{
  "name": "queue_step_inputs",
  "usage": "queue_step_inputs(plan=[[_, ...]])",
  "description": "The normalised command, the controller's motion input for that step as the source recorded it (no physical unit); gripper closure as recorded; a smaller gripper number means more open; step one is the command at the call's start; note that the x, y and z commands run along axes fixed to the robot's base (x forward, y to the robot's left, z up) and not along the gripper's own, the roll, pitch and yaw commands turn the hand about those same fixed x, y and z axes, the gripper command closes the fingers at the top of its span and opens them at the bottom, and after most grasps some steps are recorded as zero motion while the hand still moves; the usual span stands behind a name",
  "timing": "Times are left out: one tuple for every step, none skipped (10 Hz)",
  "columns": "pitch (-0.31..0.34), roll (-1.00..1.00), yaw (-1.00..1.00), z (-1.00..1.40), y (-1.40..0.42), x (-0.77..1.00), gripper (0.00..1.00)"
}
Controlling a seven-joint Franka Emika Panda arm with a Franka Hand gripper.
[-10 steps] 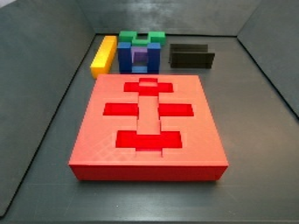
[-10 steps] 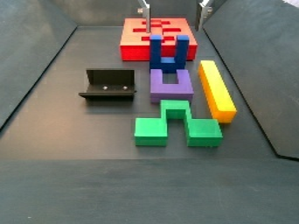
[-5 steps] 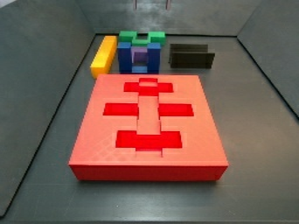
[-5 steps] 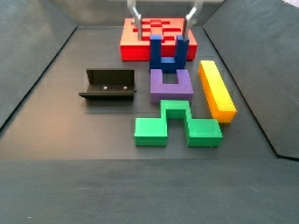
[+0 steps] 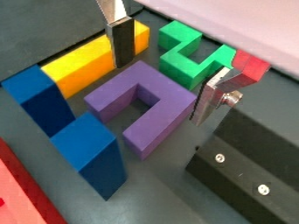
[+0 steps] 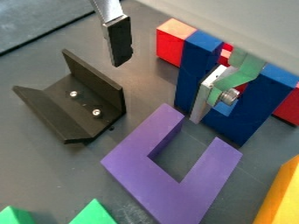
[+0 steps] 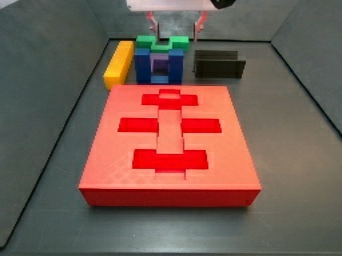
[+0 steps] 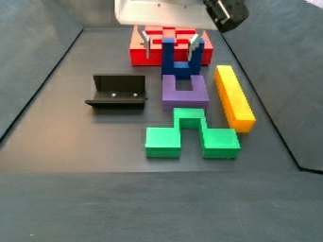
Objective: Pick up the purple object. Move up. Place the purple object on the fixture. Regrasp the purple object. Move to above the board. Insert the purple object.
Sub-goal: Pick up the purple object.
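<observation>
In both wrist views the gripper is seen spread wide, its 2 silver fingers well apart and nothing held between them. Below it the purple object lies flat on the dark floor, untouched, with its opening turned toward the blue block, which stands just beside it. In a side view the purple object is placed between the blue block and the green block, with the yellow bar alongside. The gripper hangs above the blue block, higher than the pieces. In a side view the board fills the foreground, its darker cutouts empty, and the gripper is seen at the far end of the tray over the cluster of blocks, where the purple object is only partly visible. The fixture stands apart from that cluster.
</observation>
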Motion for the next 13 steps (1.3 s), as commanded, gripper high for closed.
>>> queue_step_inputs(plan=[[-0.103,0.00,0.00,-0.20,-0.25,0.00,0.00],[-0.034,0.10,0.00,-0.13,-0.29,-0.03,0.00],[-0.060,0.18,0.00,-0.21,-0.34,0.00,0.00],[-0.094,0.18,0.00,-0.25,-0.36,0.05,0.00],[-0.090,0.19,-0.01,-0.17,-0.27,0.03,0.00],[-0.071,0.24,-0.06,-0.09,-0.11,0.07,0.00],[-0.046,0.24,-0.13,-0.04,0.00,0.02,0.00],[-0.036,0.19,-0.14,-0.02,0.15,0.00,0.00],[-0.059,0.15,-0.06,-0.11,0.14,0.00,0.00],[-0.079,0.09,0.00,-0.16,0.15,0.00,0.00],[-0.099,0.00,0.01,-0.20,0.14,0.00,0.00],[-0.133,-0.05,0.11,-0.26,0.11,0.00,0.00],[-0.147,-0.07,0.15,-0.25,0.07,0.00,0.00]])
